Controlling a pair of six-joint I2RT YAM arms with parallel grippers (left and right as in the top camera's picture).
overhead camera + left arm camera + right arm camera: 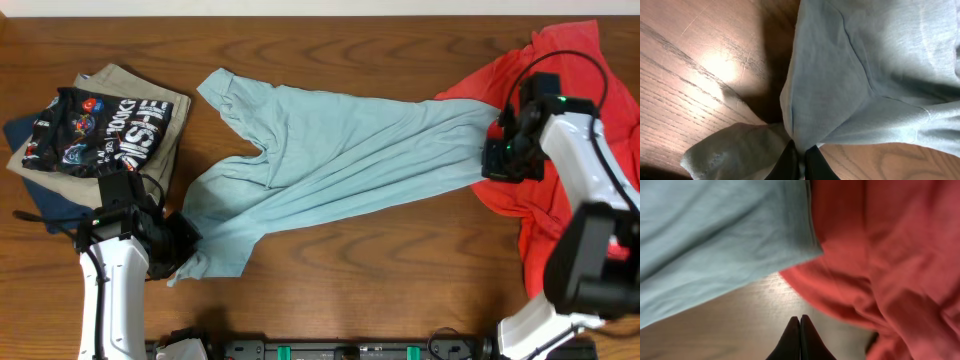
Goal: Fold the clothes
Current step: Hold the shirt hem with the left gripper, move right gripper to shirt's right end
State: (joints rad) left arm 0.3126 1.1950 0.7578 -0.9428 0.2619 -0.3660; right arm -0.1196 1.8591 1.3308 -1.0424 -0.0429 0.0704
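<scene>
A light blue shirt (pixel 340 160) lies stretched across the middle of the wooden table, from lower left to upper right. My left gripper (pixel 183 243) is shut on its lower left corner; the left wrist view shows the blue cloth (pixel 850 75) pinched between the black fingers (pixel 801 159). My right gripper (pixel 497 160) hovers at the shirt's right end, beside a red garment (pixel 570 130). In the right wrist view its fingers (pixel 800 330) are shut and empty above bare wood, with the blue shirt (pixel 715 235) at left and red cloth (pixel 890 245) at right.
A stack of folded clothes (pixel 95 135) with a black printed piece on top sits at the far left. The red garment is crumpled along the right edge of the table. A black rail runs along the front edge.
</scene>
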